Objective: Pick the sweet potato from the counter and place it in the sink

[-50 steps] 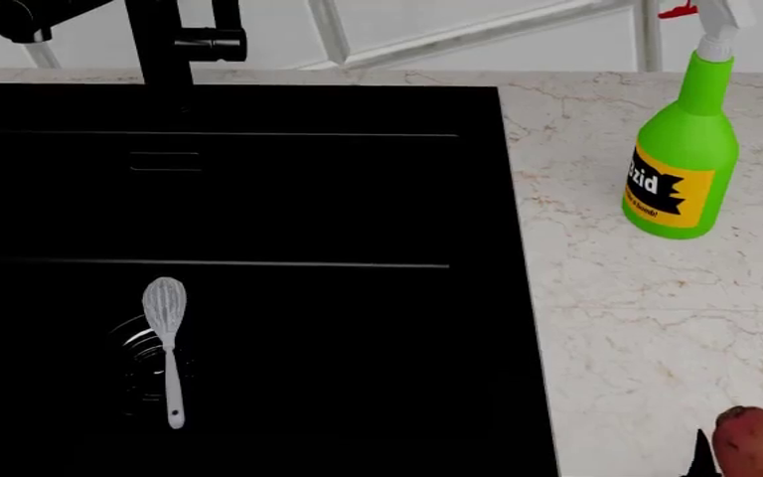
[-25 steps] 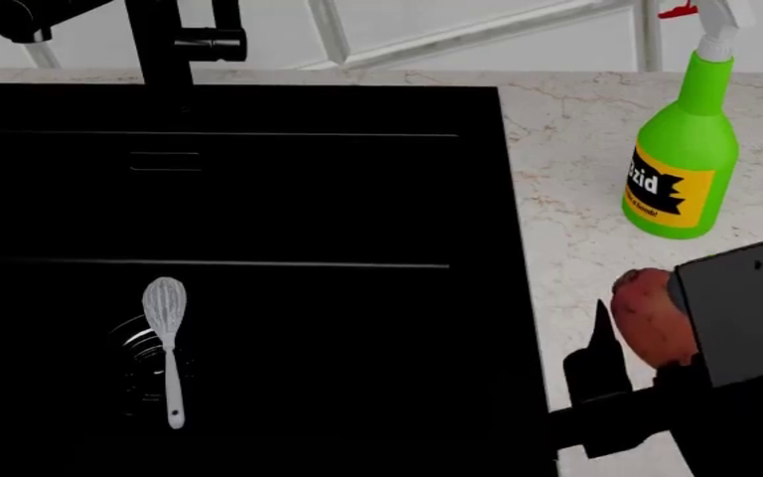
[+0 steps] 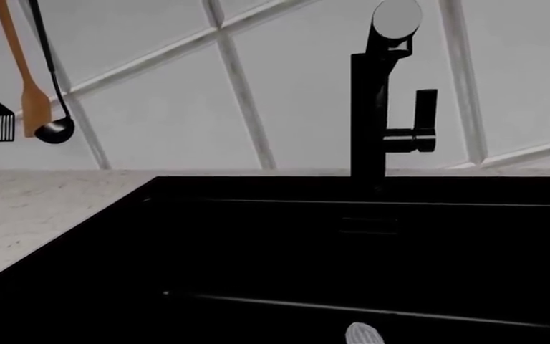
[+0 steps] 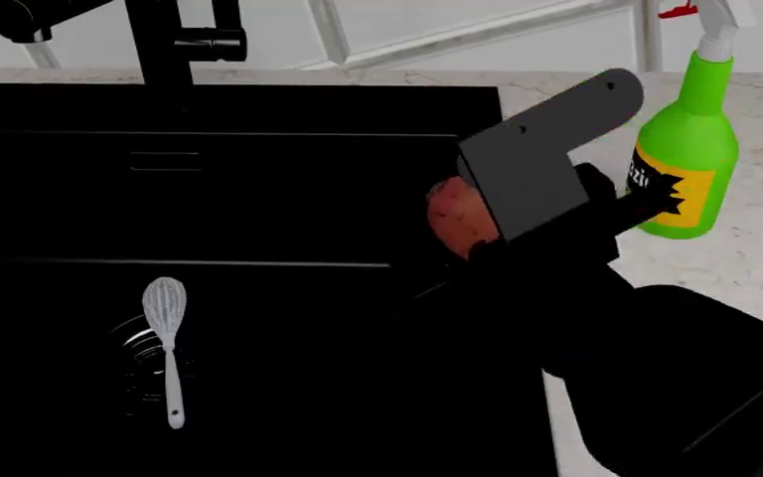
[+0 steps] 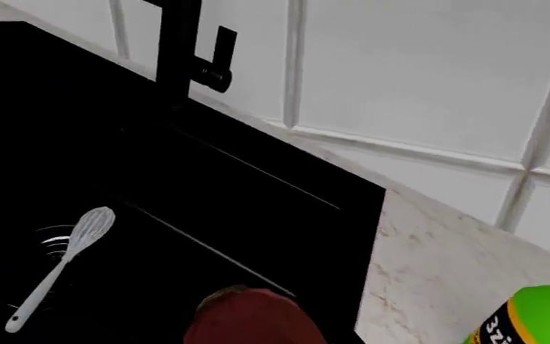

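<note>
My right gripper [image 4: 468, 234] is shut on the sweet potato [image 4: 456, 215], a reddish-brown speckled tuber, and holds it in the air over the right part of the black sink [image 4: 289, 179], just inside its right rim. The potato's end fills the near edge of the right wrist view [image 5: 251, 321], with the sink [image 5: 189, 215] below it. The white marble counter [image 4: 580, 129] lies to the right of the basin. My left gripper shows in no view; its wrist camera looks across the sink [image 3: 351, 251] at the faucet [image 3: 378, 122].
A white whisk [image 4: 167, 348] lies by the drain on the sink floor; it also shows in the right wrist view [image 5: 65, 261]. A green spray bottle [image 4: 680, 149] stands on the counter behind my right arm. The black faucet [image 4: 170, 40] rises at the back. Utensils [image 3: 26, 79] hang on the tiled wall.
My right arm has risen and swung left and away from me, carrying the sweet potato from over the counter's front right to over the sink's right side.
</note>
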